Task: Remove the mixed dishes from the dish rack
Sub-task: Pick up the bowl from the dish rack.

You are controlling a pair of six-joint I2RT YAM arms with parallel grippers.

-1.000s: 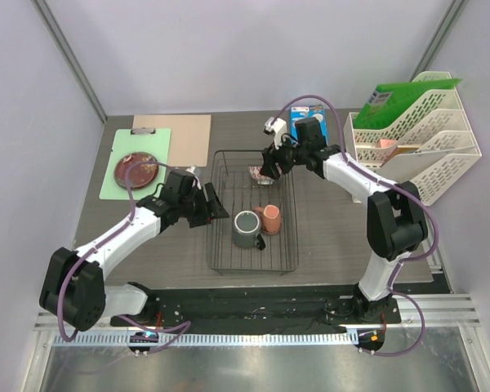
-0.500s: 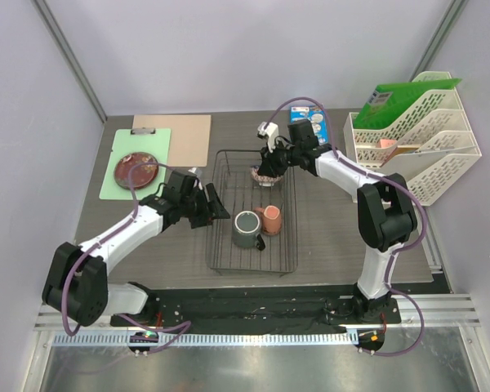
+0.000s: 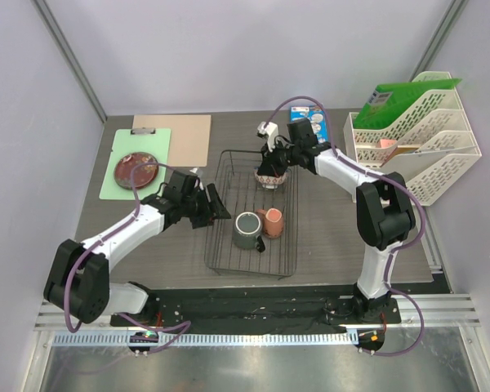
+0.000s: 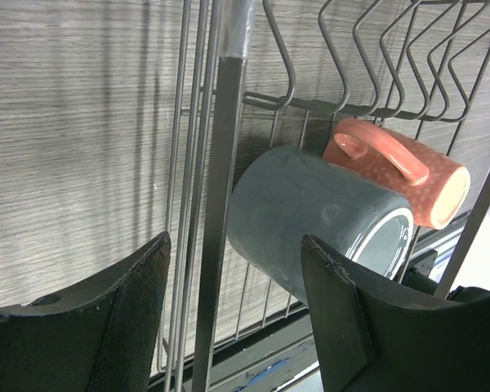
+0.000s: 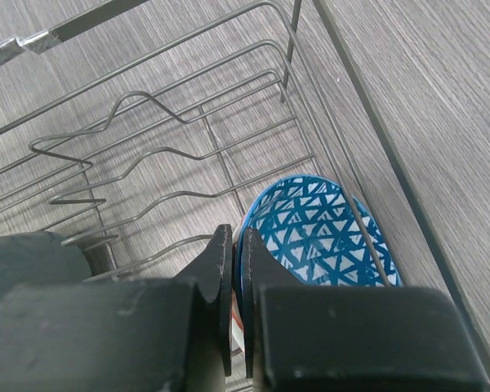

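Note:
The black wire dish rack stands mid-table. In its far end, the blue-inside bowl leans on its side, and my right gripper is shut on its rim. In the right wrist view one finger is inside and one outside the bowl, where the right gripper pinches. A grey-green mug and a salmon-pink cup lie side by side in the rack. My left gripper is open at the rack's left wall. Its own view shows the left gripper straddling the wires beside the mug and cup. The dark red plate rests on a green clipboard.
A white tiered file tray holding a green packet stands at the right. A blue box lies behind the rack. A brown clipboard and a green one lie at the back left.
My right gripper reached down to the bowl and shut on its rim. The rack, mug and cup shifted slightly. The left arm barely moved.

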